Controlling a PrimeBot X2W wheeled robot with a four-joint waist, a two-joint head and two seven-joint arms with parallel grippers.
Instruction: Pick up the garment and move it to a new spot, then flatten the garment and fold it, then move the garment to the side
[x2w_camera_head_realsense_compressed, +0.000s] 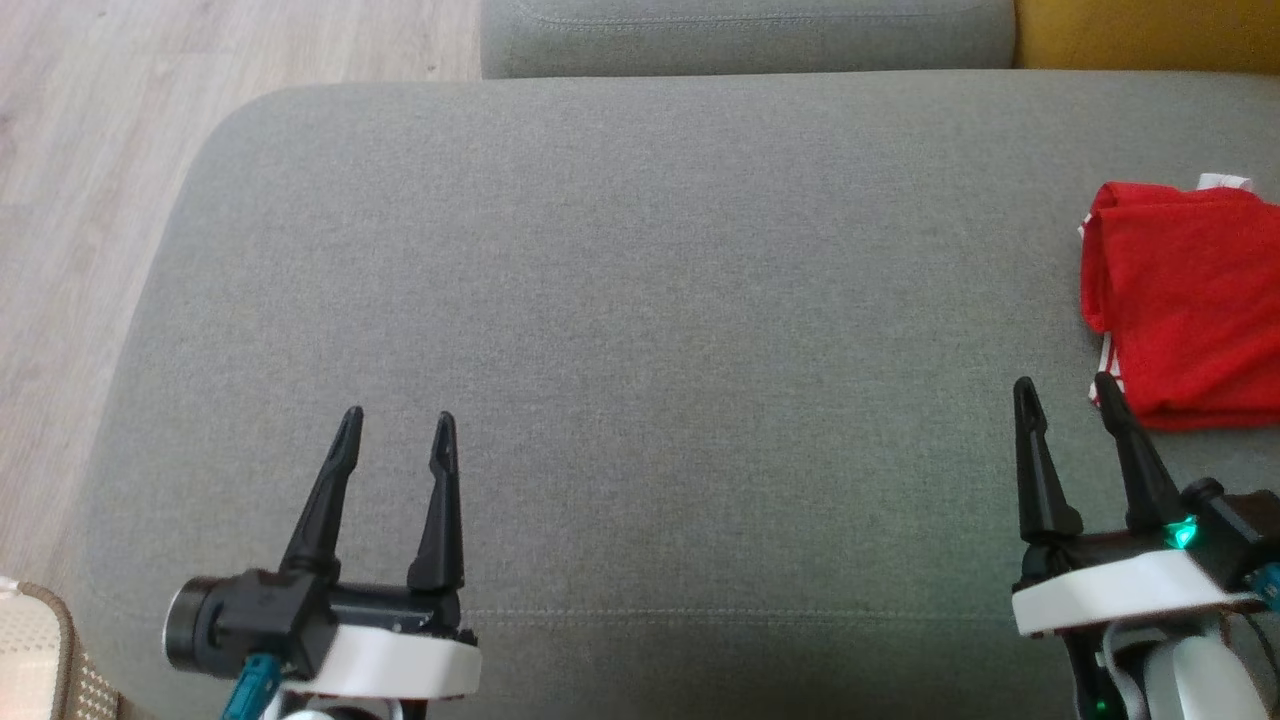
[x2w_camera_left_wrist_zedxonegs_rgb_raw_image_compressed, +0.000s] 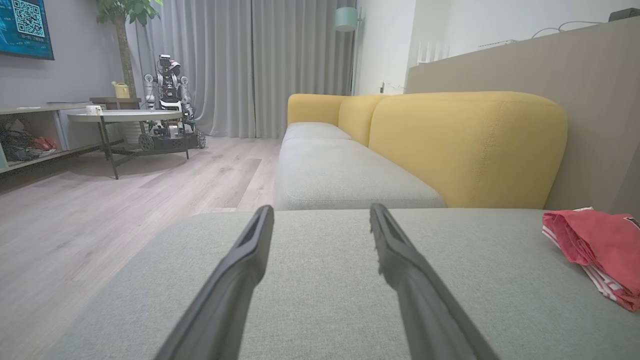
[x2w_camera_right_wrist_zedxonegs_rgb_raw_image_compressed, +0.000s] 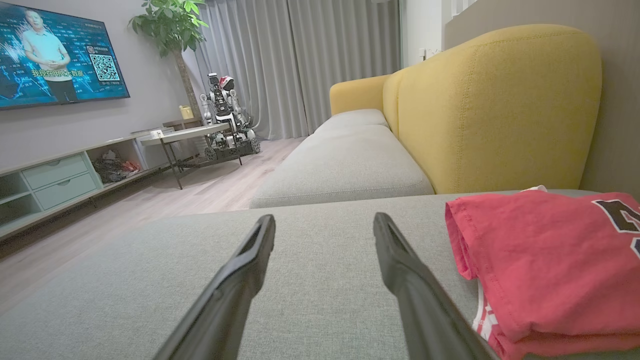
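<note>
Item 1. Surface: we are looking down on a broad grey fabric seat cushion (x2w_camera_head_realsense_compressed: 640, 300) with rounded corners and a stitched seam running along its near edge. A second grey cushion (x2w_camera_left_wrist_zedxonegs_rgb_raw_image_compressed: 345, 175) is lying beyond it.

Item 2. Garment (x2w_camera_head_realsense_compressed: 1185, 300): red, with white striped trim and a dark print. It is lying folded at the cushion's right edge, short of the yellow backrest (x2w_camera_left_wrist_zedxonegs_rgb_raw_image_compressed: 465, 145).

Item 3. Left gripper (x2w_camera_head_realsense_compressed: 398, 413): we are recording its fingers as spread and holding nothing. It is hovering over bare cushion, well apart from the garment.

Item 4. Right gripper (x2w_camera_head_realsense_compressed: 1063, 380): its fingers are likewise standing apart and empty, and the garment is lying just beside the outer one.

Item 5. Room: pale wood floor (x2w_camera_head_realsense_compressed: 80, 150) is running along the cushion's left side, with a woven basket (x2w_camera_head_realsense_compressed: 35, 650) showing at the near corner. Across the room we are noting grey curtains (x2w_camera_left_wrist_zedxonegs_rgb_raw_image_compressed: 250, 65), a round table (x2w_camera_left_wrist_zedxonegs_rgb_raw_image_compressed: 125, 116) on dark legs, another wheeled robot (x2w_camera_left_wrist_zedxonegs_rgb_raw_image_compressed: 170, 100) beside it, a potted tree (x2w_camera_right_wrist_zedxonegs_rgb_raw_image_compressed: 172, 25), a wall screen (x2w_camera_right_wrist_zedxonegs_rgb_raw_image_compressed: 55, 55) and a low cabinet (x2w_camera_right_wrist_zedxonegs_rgb_raw_image_compressed: 60, 180) beneath it.
</note>
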